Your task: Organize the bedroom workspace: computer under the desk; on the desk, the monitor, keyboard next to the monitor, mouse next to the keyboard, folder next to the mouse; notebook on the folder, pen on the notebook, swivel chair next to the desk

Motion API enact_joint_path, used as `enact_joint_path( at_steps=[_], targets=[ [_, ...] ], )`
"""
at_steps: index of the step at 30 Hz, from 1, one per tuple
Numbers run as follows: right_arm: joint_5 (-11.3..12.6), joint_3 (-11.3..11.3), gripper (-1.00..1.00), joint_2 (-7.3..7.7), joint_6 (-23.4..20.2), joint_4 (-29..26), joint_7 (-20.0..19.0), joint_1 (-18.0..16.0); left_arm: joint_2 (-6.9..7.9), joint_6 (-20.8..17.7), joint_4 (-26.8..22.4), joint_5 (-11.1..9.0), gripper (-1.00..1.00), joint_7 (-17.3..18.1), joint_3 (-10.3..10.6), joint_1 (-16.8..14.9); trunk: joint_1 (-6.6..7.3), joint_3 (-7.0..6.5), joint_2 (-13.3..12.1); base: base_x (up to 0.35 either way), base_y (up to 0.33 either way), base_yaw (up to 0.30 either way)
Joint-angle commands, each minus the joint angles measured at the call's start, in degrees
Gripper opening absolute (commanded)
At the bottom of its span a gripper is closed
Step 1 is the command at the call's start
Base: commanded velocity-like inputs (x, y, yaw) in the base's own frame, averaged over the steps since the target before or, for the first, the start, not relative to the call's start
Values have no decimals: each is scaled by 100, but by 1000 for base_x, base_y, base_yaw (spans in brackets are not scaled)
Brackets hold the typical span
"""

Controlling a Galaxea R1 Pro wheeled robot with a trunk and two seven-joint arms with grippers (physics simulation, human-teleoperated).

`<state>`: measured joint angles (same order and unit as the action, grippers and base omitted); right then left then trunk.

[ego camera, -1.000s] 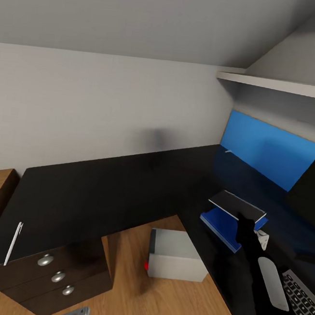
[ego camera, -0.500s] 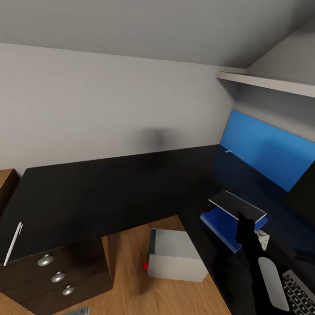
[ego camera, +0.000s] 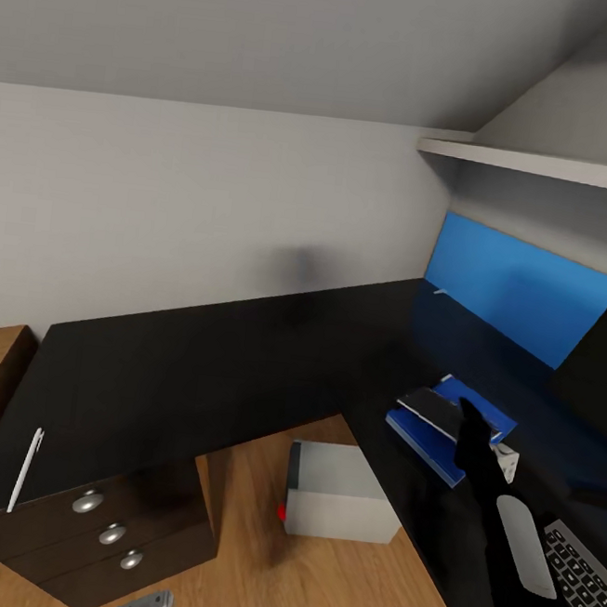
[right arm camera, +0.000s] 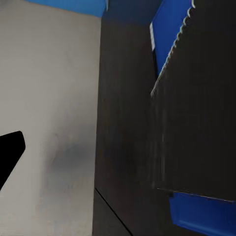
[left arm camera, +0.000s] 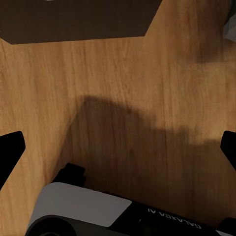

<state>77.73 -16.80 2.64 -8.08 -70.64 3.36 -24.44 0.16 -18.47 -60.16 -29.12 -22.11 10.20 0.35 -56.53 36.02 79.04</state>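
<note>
Looking down over the glossy black table [ego camera: 203, 368], we see our right gripper [ego camera: 471, 416] above the blue folder [ego camera: 430, 435], where the dark notebook [ego camera: 431, 409] lies tilted across it; whether its fingers are spread we cannot tell. Our left gripper [left arm camera: 118, 147] is spread wide over the wooden floor [left arm camera: 123, 88]. The white pen [ego camera: 25, 467] rests at the table's far left end, the silver computer [ego camera: 338, 504] on the floor beside it, the keyboard [ego camera: 583, 581] at lower right.

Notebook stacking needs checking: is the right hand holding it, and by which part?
Seemingly nothing is held: the right hand is spread open, and the notebook lies on the folder.
</note>
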Motion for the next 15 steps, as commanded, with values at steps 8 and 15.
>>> enact_joint_path(
  at_steps=[8, 15],
  targets=[
    [49, -7, 100, -1, -27, -11, 25, -5, 2, -17, -12, -49, 100, -42, 9, 1, 0, 4, 3, 0, 0, 0],
    [42, -7, 100, -1, -27, -20, 24, -1, 2, -17, -13, -50, 100, -46, 9, 1, 0, 4, 3, 0, 0, 0]
  ],
)
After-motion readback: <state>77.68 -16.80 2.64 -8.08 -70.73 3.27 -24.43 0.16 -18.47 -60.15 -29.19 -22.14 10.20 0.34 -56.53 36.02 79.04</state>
